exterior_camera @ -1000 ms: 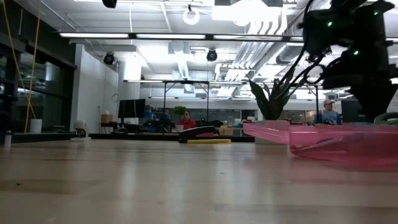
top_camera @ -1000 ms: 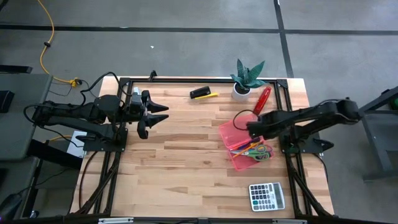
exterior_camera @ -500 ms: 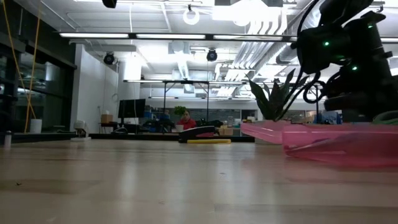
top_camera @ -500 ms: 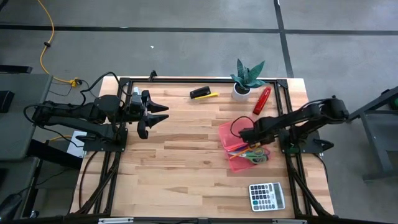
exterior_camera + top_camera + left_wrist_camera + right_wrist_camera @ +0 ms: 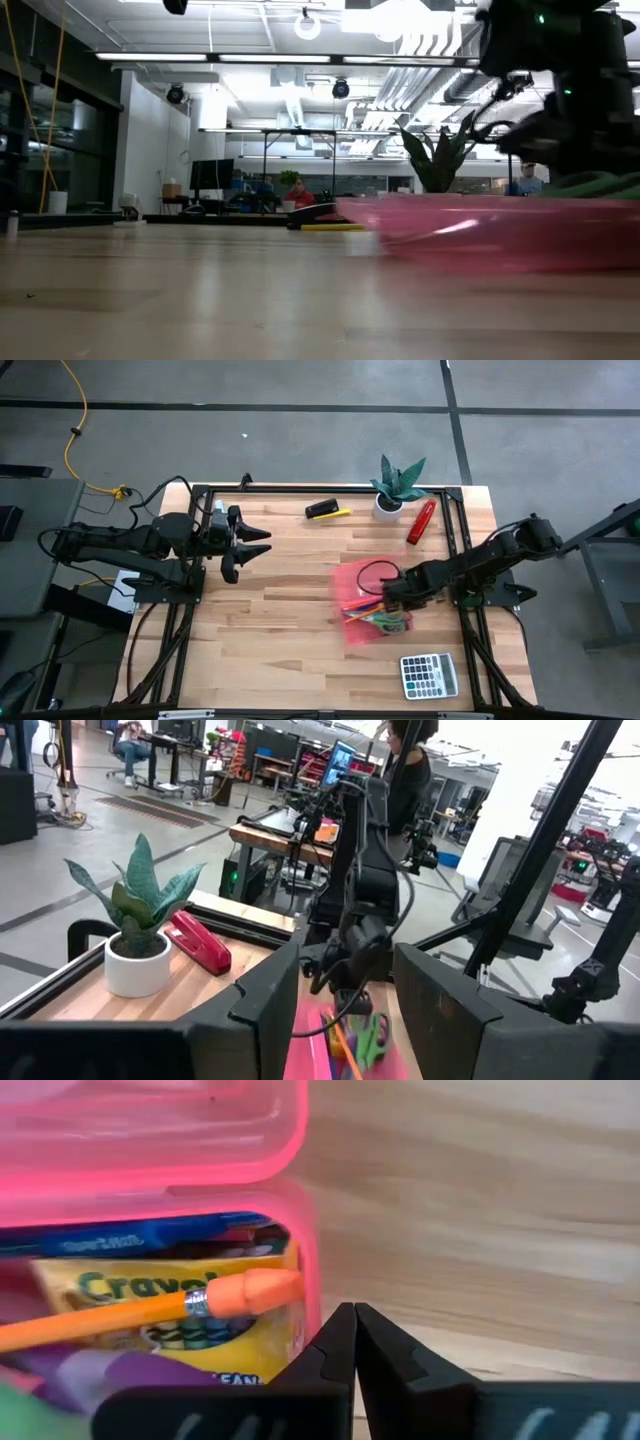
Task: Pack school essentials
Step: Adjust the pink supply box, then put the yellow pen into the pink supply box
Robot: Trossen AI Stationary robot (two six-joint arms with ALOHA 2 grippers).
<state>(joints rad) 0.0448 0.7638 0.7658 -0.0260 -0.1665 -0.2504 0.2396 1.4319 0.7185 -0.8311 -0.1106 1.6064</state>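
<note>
Left hand [image 5: 252, 547] open, idle at table's [image 5: 280, 630] left edge | pink tray [image 5: 352, 575] right of centre holds crayon box [image 5: 170, 1315], orange pencil [image 5: 120, 1312], pen [image 5: 140, 1235], green scissors [image 5: 385, 622] | right hand [image 5: 392, 592] closed, against the tray's right rim.

The school essentials lie heaped inside the pink tray [image 5: 350, 582]: green-handled scissors [image 5: 388, 622] at its calculator-side end, an orange pencil [image 5: 130, 1315] with a pale eraser slanting over the yellow crayon box [image 5: 150, 1320], and a blue pen [image 5: 110, 1238] just behind that box.
</note>
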